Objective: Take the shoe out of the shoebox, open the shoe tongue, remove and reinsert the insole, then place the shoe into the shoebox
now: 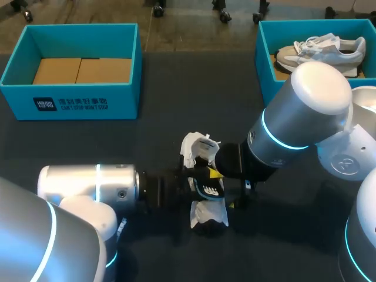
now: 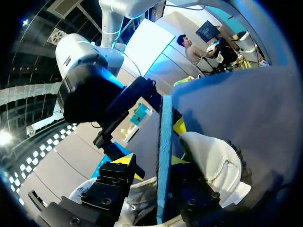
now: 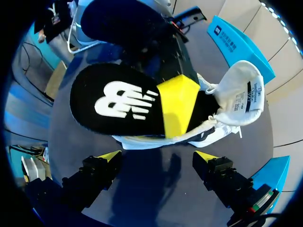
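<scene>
A white shoe (image 1: 207, 216) lies on the dark table between my two grippers, tongue (image 1: 192, 147) pulled up. Its black insole (image 1: 209, 189) with a white logo sticks out of the shoe (image 3: 236, 92). In the right wrist view the insole (image 3: 118, 101) lies flat just ahead of my right gripper (image 3: 158, 158), which is open and holds nothing. In the left wrist view the insole (image 2: 163, 156) stands edge-on between the fingers of my left gripper (image 2: 151, 163), with a gap on one side, so it is open. My left gripper (image 1: 188, 179) reaches in sideways and my right gripper (image 1: 226, 188) points down by the shoe (image 2: 218, 163).
A blue shoebox (image 1: 70, 103) with a cardboard floor stands at the back left. Another blue shoebox (image 1: 264, 64) at the back right holds a second pale shoe (image 1: 320, 50). My right arm (image 1: 305, 111) crosses in front of that box.
</scene>
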You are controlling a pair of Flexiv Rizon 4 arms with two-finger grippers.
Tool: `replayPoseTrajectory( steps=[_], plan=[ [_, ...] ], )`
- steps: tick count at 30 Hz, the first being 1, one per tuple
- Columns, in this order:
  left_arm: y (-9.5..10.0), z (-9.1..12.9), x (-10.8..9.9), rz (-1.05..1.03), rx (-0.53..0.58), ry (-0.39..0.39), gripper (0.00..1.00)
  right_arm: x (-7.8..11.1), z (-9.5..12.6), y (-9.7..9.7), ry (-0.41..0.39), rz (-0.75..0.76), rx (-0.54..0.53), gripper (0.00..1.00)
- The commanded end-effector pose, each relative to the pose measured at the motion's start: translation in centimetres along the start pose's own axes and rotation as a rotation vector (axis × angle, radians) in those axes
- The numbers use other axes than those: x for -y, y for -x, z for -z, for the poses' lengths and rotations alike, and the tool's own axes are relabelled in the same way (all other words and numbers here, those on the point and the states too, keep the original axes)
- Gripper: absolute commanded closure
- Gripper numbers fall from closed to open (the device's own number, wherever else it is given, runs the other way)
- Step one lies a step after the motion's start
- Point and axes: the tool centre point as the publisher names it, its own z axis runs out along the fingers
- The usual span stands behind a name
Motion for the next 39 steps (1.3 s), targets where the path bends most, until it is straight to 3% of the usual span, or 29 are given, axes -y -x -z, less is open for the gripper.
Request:
replayPoseTrajectory(
  steps=[1,11,14,16,20,29,36,37,38,39],
  plan=[
    [0.0,1.9,1.0,-0.006,-0.006,-0.001,0.62,0.0,-0.1,-0.1,-0.001,0.000,0.001,0.00],
    [0.6,1.5,0.2,0.019,-0.027,-0.015,0.65,0.0,-0.1,-0.1,-0.001,0.000,0.001,0.00],
    [0.6,1.3,0.2,0.029,-0.055,-0.031,0.80,0.0,-0.1,-0.1,-0.001,0.000,0.001,0.00],
    [0.5,1.2,0.1,0.032,-0.070,-0.042,1.00,0.0,-0.1,-0.1,-0.001,0.000,0.001,0.00],
    [-0.1,0.8,-0.3,-0.003,-0.093,-0.053,1.00,0.0,-0.1,-0.1,-0.001,0.000,0.001,0.00],
    [-0.7,-0.6,-3.7,-0.055,-0.123,-0.031,1.00,0.0,-0.1,-0.1,-0.001,0.000,0.001,0.00],
    [-0.6,-0.3,-3.1,-0.022,-0.126,-0.054,1.00,0.0,-0.1,-0.1,-0.001,0.000,0.001,0.00],
    [-0.6,-0.1,-2.8,-0.018,-0.128,-0.054,0.96,0.0,-0.1,-0.1,-0.001,0.000,0.001,0.00],
    [-0.5,0.1,-2.5,-0.014,-0.127,-0.050,0.73,0.0,-0.1,-0.1,-0.001,0.000,0.001,0.00],
    [-0.5,0.3,-2.3,-0.003,-0.123,-0.051,0.63,0.0,-0.1,-0.1,-0.001,0.000,0.001,0.00]
  ],
)
